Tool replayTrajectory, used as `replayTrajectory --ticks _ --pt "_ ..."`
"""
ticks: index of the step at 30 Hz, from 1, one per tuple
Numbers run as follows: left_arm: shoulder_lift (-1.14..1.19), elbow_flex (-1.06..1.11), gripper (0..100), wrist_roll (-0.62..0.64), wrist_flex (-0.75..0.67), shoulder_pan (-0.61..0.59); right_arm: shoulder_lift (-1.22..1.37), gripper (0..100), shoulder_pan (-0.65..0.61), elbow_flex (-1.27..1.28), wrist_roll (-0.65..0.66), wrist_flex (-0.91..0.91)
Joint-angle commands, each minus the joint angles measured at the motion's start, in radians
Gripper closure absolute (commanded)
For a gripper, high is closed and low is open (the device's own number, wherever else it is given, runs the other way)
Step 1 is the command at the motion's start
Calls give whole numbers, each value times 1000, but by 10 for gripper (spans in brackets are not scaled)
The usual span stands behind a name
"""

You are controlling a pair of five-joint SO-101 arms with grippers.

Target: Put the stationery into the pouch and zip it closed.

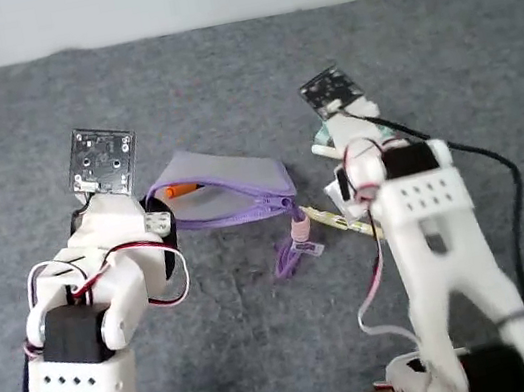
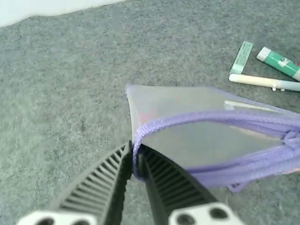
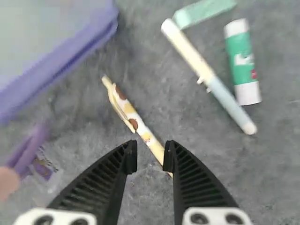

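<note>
A pale purple pouch (image 1: 231, 193) lies mid-table with its zipper mouth open and an orange pen (image 1: 180, 189) inside. My left gripper (image 2: 135, 157) is shut on the pouch's purple zipper edge (image 2: 187, 123) at its left corner. My right gripper (image 3: 150, 150) is part open well above the table, its fingers over a cream patterned pen (image 3: 129, 115) lying right of the pouch. A white-and-blue pen (image 3: 206, 77), a green glue stick (image 3: 243, 61) and a pale green strip (image 3: 201, 11) lie beyond it.
The zipper pull with a purple charm (image 1: 297, 248) trails off the pouch's right corner onto the grey carpet. A black cable (image 1: 519, 212) runs along the table's right side. Open carpet lies behind the pouch.
</note>
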Motion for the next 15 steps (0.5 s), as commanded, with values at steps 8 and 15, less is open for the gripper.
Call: replayTrajectory --ticks 8,15 --pt "-6 -8 989 -2 -28 -2 325 893 -51 -173 114 8" --pt "-11 -10 989 0 -26 -3 386 823 -111 -190 112 1"
